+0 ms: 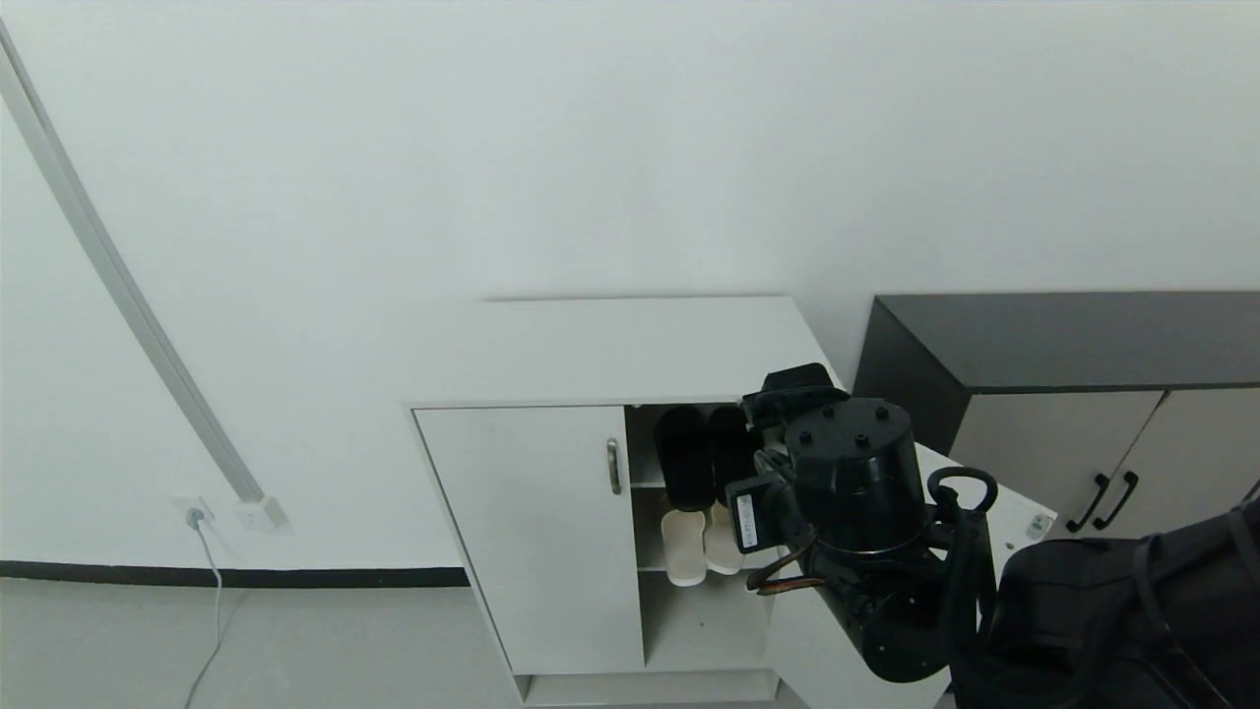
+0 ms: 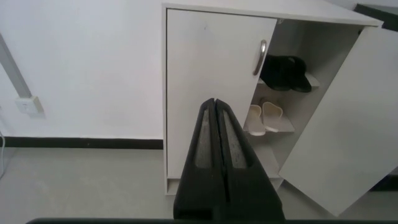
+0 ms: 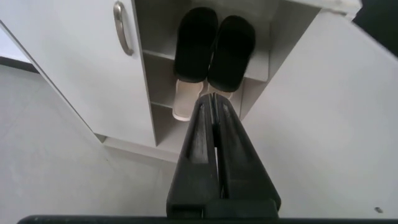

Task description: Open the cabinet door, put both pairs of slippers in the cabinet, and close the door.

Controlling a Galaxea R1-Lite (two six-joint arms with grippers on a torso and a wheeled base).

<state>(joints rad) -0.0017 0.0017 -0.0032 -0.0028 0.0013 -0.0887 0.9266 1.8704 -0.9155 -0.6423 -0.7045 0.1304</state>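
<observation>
The white cabinet (image 1: 610, 354) stands against the wall with its left door (image 1: 532, 532) closed and its right door (image 1: 817, 650) swung open. A black pair of slippers (image 1: 701, 455) lies on the top shelf, and a cream pair (image 1: 699, 542) on the shelf below. Both pairs show again as black slippers (image 3: 214, 46) and cream slippers (image 2: 264, 117). My right gripper (image 3: 211, 98) is shut and empty, hovering in front of the open compartment. My left gripper (image 2: 214, 102) is shut and empty, farther back facing the closed door.
A metal handle (image 1: 613, 466) sits on the closed left door. A dark-topped cabinet (image 1: 1063, 335) stands right of the open door (image 3: 323, 112). A wall socket with a cable (image 1: 197, 512) is low on the left. Grey floor (image 1: 246, 640) lies open before the cabinet.
</observation>
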